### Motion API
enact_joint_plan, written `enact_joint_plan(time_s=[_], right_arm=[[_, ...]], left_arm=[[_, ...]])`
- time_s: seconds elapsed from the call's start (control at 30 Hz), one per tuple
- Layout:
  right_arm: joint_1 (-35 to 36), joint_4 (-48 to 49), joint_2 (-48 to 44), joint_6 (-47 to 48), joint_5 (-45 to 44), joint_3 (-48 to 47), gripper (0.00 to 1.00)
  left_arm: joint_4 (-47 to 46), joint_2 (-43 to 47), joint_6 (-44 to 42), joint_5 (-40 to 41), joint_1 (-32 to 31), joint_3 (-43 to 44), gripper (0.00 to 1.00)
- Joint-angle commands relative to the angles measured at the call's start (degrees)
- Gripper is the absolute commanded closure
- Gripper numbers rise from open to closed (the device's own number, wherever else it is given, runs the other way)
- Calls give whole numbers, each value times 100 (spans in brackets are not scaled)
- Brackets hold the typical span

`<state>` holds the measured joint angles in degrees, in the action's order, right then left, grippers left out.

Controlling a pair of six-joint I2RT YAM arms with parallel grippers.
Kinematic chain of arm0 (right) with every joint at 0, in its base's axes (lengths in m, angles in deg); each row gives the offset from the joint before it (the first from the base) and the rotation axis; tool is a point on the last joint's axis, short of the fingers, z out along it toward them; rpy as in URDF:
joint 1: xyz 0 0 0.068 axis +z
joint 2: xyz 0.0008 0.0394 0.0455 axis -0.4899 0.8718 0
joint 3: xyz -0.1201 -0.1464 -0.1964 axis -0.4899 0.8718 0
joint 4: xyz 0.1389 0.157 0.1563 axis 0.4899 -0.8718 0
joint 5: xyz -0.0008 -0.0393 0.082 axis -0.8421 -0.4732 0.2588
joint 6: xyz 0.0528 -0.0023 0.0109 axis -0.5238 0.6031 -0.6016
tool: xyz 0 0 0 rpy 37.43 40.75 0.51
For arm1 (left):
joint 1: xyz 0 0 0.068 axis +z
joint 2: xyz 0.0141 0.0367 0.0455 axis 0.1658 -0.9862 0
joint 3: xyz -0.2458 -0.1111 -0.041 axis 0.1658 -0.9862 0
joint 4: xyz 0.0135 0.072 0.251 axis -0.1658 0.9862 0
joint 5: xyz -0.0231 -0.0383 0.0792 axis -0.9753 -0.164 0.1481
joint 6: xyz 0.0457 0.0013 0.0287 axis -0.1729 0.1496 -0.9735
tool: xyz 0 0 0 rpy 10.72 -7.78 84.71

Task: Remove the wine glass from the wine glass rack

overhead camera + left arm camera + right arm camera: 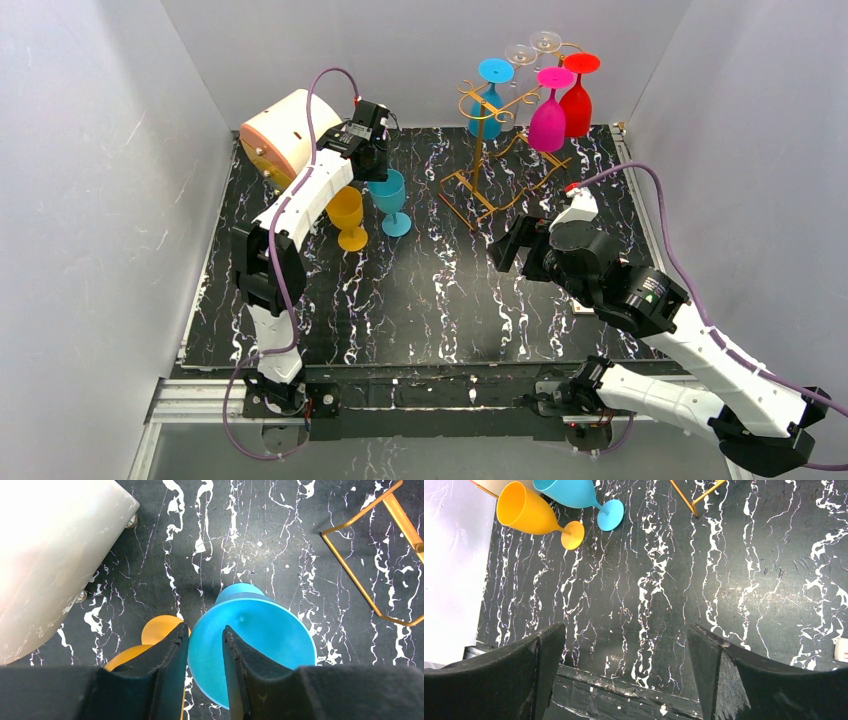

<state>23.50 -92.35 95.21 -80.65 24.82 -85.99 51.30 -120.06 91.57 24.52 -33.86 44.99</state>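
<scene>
The gold wire wine glass rack (487, 150) stands at the back centre, with a blue (487, 105), a magenta (548, 120), a red (577, 100) and two clear glasses (522, 52) hanging upside down from it. A teal wine glass (391, 195) stands upright on the table beside a yellow one (347, 215). My left gripper (370, 162) hovers over the teal glass's rim (270, 635). One finger is outside the rim and one inside the bowl, with a gap between them (205, 630). My right gripper (507, 250) is open and empty above the table (626, 645).
A large cream cylinder (280, 135) lies at the back left, close to the left arm, and shows in the left wrist view (50, 555). The rack's rectangular base (350, 572) lies right of the teal glass. White walls enclose the black marbled table (420, 310).
</scene>
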Motion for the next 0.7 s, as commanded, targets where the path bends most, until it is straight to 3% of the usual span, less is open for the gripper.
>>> enact_joint_plan(time_s=[0.0,0.67], right_arm=[[-27,230,-29,72,-54,-78,1],[-24,348,-28,89,16,5,1]], left_arm=[[257,1,-59,-119,15,-59,68],[13,86,-136,-196,15,54,49]])
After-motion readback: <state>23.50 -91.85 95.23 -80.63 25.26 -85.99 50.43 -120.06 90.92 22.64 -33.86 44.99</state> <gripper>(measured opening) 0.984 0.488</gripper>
